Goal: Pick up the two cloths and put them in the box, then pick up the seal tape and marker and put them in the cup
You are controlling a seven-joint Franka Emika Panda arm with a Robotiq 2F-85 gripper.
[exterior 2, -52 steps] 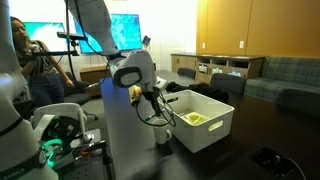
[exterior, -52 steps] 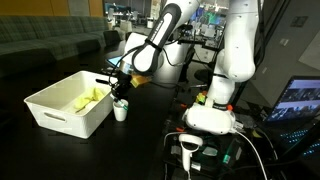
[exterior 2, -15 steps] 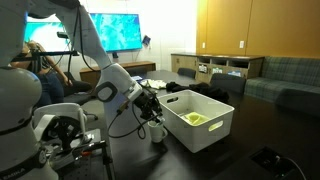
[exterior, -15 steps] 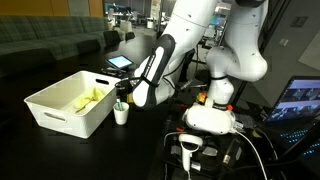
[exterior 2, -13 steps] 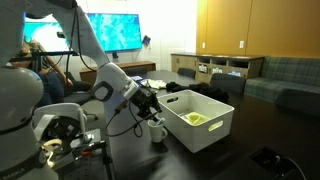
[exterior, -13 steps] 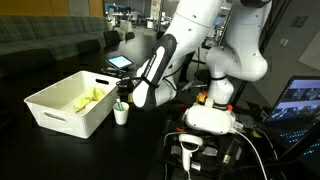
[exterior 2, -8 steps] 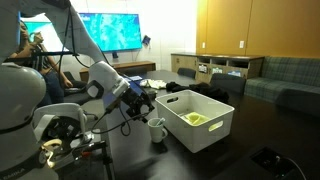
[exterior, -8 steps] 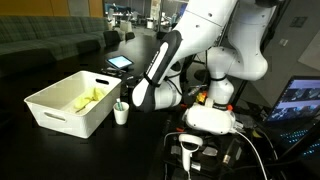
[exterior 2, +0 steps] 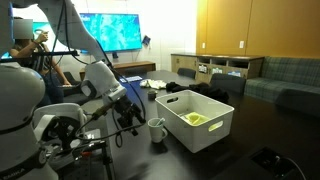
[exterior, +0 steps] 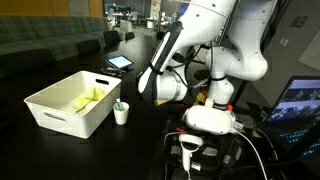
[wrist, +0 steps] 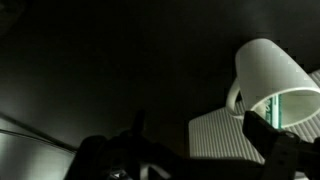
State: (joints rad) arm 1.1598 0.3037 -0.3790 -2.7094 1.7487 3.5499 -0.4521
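The white box (exterior: 60, 112) (exterior 2: 205, 130) stands on the dark table with yellow cloth (exterior: 87, 98) (exterior 2: 194, 118) lying inside; I cannot tell separate cloths apart. Right beside the box stands the white cup (exterior: 121, 113) (exterior 2: 157, 129) (wrist: 268, 75). A thin whitish stick, the marker (exterior: 120, 104), pokes out of it. In the wrist view something green (wrist: 286, 106) shows inside the cup; the seal tape cannot be made out. My gripper (exterior: 146, 86) (exterior 2: 131, 112) (wrist: 190, 152) hangs apart from the cup, open, with nothing between its fingers.
The robot base (exterior: 210, 118) with cables stands well away from the cup. A laptop screen (exterior: 300, 100) glows at the edge. A person (exterior 2: 22, 45) and a monitor (exterior 2: 112, 32) are behind. Sofas and cabinets (exterior 2: 220, 68) line the back.
The gripper was down at the cup; it has opened and drawn back away from the cup. Cup and box have stayed put.
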